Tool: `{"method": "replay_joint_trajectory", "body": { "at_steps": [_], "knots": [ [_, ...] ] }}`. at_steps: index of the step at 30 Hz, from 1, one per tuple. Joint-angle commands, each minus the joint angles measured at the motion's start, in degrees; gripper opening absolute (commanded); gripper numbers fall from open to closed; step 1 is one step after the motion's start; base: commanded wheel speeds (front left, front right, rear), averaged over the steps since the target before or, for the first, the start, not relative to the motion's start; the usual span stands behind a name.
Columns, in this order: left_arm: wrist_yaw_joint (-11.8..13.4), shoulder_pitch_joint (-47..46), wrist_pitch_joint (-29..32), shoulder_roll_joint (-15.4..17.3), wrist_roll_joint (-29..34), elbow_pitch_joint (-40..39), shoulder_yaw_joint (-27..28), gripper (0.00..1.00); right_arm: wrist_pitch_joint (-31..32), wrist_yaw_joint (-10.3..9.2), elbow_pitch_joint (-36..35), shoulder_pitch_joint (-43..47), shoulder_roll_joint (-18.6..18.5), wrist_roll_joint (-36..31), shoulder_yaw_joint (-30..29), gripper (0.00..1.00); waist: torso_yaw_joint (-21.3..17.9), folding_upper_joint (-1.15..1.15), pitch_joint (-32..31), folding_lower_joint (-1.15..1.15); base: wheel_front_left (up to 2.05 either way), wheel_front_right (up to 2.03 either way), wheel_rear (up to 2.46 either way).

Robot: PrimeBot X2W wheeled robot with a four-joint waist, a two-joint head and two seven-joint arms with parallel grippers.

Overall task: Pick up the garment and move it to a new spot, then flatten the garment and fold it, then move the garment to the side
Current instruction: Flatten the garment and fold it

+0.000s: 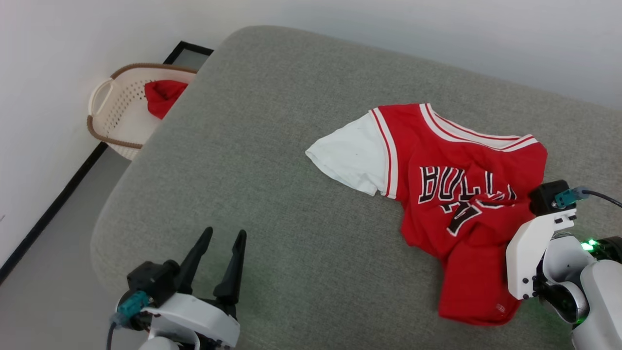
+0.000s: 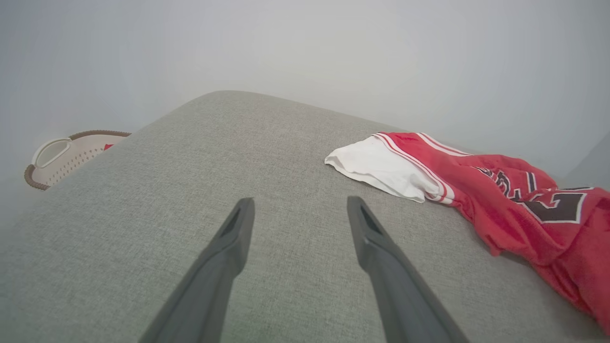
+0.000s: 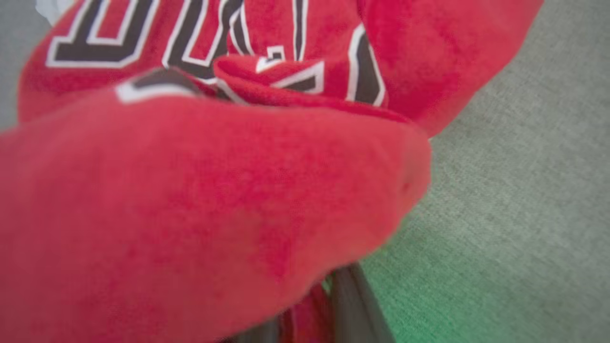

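Lying crumpled on the right half of the grey cushion (image 1: pixel 272 160), the garment (image 1: pixel 452 194) is seen with its white sleeve (image 1: pixel 350 155) spread out to the left. Its red body is bunched and twisted toward the near right, where the hem reaches close to the cushion's near edge. The right gripper (image 3: pixel 310 319) is buried in that bunched part. In its wrist view the two dark fingers (image 3: pixel 355 305) are drawn close together with a fold of red cloth caught between them, so a pinch on the garment is judged to be made. The left gripper (image 1: pixel 224 233) is spread wide and empty above bare cushion at the near left, well apart from the cloth.

Several failures can be foreseen. Only a thin fold seems to be taken, so the fabric could be pulled free once its weight is lifted. With a single grip, the shirt would be carried as a hanging bundle, and fresh creases would be set before flattening. If the lift is kept low, the sleeve could be dragged and folded under. Any slip near the edge could let the hem slide off the cushion.
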Motion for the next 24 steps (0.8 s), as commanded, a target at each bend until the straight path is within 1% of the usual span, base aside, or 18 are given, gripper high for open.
{"method": "replay_joint_trajectory", "body": {
  "at_steps": [1, 4, 8, 12, 17, 24],
  "knots": [
    [-0.25, -0.61, -0.28, -0.01, 0.3, 0.31, 0.31, 1.0, -0.36, -0.04, 1.38, 0.24, 0.05, -0.47, 0.22, 0.0, -0.01, 0.0, 0.11, 0.0, 0.0, 0.0, 0.0],
    [-0.51, -0.44, -0.32, -0.06, 0.52, 0.51, 1.33, 1.0, -1.23, -0.05, 2.06, -0.68, -0.18, -0.38, -0.04, 0.0, -0.86, 0.0, -0.34, 0.0, 0.0, 0.0, 0.0],
    [-0.56, 0.67, -0.28, 0.27, 1.05, 0.24, 2.89, 1.0, -1.62, -0.05, 0.7, -1.88, -0.86, 0.47, -0.19, 0.0, -2.66, 0.0, -1.44, 0.0, 0.0, 0.0, 0.0],
    [-0.76, 1.68, -0.29, 0.74, 1.59, -0.07, 3.98, 1.0, -1.15, -0.05, -2.03, -2.03, -1.7, 1.14, -0.07, 0.0, -4.84, 0.0, -2.92, 0.0, 0.0, 0.0, 0.0],
    [-0.82, 3.39, -0.29, 1.64, 1.83, -0.15, 4.91, 1.0, 0.51, -0.05, -5.96, -0.03, -3.11, 1.63, 0.38, 0.0, -7.92, 0.0, -5.32, 0.0, 0.0, 0.0, 0.0],
    [-0.14, 6.58, -0.3, 2.95, 1.24, -1.12, 6.15, 1.0, 2.15, -0.05, -11.04, 3.32, -4.57, 2.06, -1.76, 0.0, -12.65, 0.0, -8.42, 0.0, 0.0, 0.0, 0.0]
  ]
}}
